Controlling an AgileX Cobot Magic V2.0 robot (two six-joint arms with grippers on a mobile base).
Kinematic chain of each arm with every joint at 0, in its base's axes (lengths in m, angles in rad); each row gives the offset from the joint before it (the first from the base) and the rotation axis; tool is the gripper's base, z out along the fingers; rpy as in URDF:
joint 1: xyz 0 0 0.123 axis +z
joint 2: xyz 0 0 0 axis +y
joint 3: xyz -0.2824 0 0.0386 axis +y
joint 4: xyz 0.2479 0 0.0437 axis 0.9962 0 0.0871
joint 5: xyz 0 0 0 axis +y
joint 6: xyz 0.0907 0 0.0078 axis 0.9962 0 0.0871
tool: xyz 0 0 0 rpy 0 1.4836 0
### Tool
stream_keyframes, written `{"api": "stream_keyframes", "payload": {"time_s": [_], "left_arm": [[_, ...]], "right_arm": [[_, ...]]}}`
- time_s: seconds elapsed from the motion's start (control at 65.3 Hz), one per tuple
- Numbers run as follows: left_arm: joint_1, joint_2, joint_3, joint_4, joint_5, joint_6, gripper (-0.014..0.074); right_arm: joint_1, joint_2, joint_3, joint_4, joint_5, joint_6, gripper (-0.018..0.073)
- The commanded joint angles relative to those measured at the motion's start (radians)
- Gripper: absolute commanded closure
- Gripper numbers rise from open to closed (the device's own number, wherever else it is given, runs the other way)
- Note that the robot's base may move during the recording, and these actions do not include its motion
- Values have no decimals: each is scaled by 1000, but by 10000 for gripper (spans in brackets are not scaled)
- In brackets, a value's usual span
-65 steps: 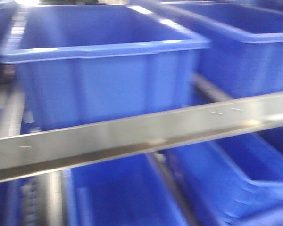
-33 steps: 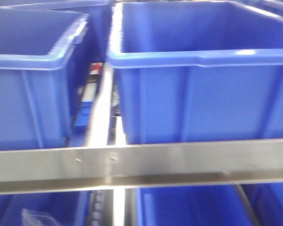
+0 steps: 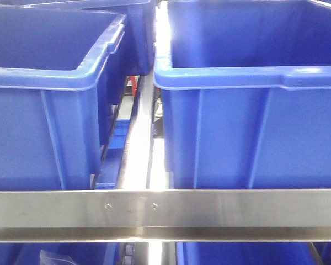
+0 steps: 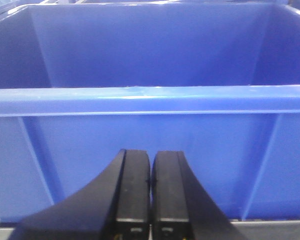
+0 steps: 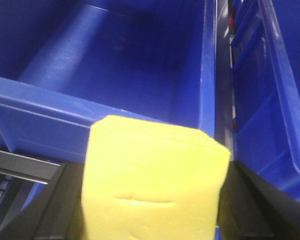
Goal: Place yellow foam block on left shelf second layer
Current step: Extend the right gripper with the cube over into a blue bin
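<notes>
In the right wrist view the yellow foam block (image 5: 152,182) fills the lower middle, pinched between the dark fingers (image 5: 247,205) of my right gripper (image 5: 151,200). It hangs at the near rim of a blue bin (image 5: 120,65) whose inside shows nothing. My left gripper (image 4: 150,185) is shut, its two black fingers pressed together with nothing between them, in front of the wall of another blue bin (image 4: 150,145). The front-facing view shows the shelf's metal rail (image 3: 165,212) with two blue bins behind it; neither gripper nor the block appears there.
A left bin (image 3: 44,99) and a right bin (image 3: 254,110) stand side by side on the shelf layer, with a metal divider strip (image 3: 140,149) between them. More blue bins (image 3: 237,255) lie below the rail. Another bin (image 5: 270,100) sits right of the block's bin.
The front-facing view has swung and steadied: the shelf rail now runs level and the gap between two bins sits near the centre, where earlier one bin filled the view at a tilt.
</notes>
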Motion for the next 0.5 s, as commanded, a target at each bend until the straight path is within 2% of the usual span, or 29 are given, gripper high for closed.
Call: {"api": "stream_keyframes", "payload": {"time_s": [0.0,0.49], "left_arm": [[-6,-11,26,-3,-88,-4,460],[-6,-11,26,-3,-88,-4,460]], "right_arm": [[1,19,-28,-14,-80,-8,236],[1,19,-28,-14,-83,-8,236]]}}
